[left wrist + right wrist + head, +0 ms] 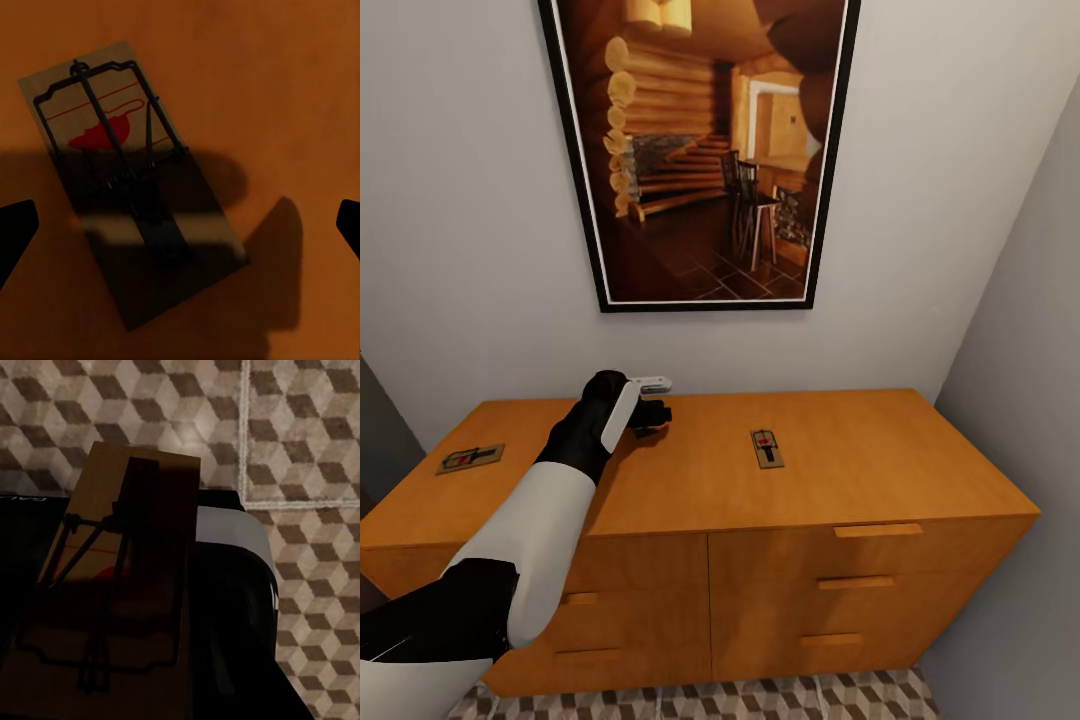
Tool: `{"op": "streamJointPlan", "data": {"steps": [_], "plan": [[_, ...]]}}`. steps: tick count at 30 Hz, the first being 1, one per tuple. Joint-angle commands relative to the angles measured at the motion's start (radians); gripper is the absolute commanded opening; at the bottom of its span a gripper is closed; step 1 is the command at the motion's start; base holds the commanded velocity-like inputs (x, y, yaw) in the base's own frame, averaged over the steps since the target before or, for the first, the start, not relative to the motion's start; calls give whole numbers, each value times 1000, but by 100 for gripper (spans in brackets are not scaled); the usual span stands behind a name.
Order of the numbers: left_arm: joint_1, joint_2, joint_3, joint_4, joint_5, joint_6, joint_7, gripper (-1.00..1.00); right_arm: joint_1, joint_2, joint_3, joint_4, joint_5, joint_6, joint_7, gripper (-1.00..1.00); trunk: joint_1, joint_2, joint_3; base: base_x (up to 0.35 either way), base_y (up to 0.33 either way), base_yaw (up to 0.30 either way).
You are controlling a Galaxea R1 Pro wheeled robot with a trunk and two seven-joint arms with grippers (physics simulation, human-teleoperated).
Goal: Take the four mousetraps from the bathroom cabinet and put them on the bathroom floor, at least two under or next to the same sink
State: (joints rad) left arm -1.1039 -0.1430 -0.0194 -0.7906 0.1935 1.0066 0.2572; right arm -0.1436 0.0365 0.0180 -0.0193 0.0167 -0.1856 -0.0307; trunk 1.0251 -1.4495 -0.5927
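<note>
- Left hand [652,400] hovers over the cabinet [880,470] top, fingers spread wide and empty, a mousetrap [127,176] lying flat right beneath it.
- Risk, I'd say: coming down skewed on so thin a board, the fingers could scrape the wood or nudge the trap away.
- Right hand grips another mousetrap [112,585] above the bathroom floor [300,435].
- Two more traps [767,448] [470,458] sit well apart on top.
- Framed picture [705,150] on the pale wall.
</note>
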Motion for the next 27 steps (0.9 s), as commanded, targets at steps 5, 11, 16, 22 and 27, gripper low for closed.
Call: {"op": "streamJointPlan", "data": {"steps": [5, 11, 16, 22, 27], "plan": [[-1, 1, -2, -1, 10, 3, 10, 100, -1, 0, 2, 1, 2, -3, -6, -100, 0, 0, -1, 19, 0, 0], [-1, 1, -2, 0, 10, 3, 10, 100, -1, 0, 2, 1, 2, -3, -6, -100, 0, 0, -1, 16, 0, 0], [-1, 0, -2, 0, 10, 3, 10, 100, -1, 5, 2, 1, 2, -3, -6, -100, 0, 0, -1, 3, 0, 0], [-1, 1, -2, 0, 10, 3, 10, 100, -1, 9, 2, 1, 2, -3, -6, -100, 0, 0, -1, 0, 0, 0], [-1, 2, -2, 0, 7, 2, 10, 100, -1, 9, 2, 1, 2, -3, -6, -100, 0, 0, -1, 0, 0, 0]]}}
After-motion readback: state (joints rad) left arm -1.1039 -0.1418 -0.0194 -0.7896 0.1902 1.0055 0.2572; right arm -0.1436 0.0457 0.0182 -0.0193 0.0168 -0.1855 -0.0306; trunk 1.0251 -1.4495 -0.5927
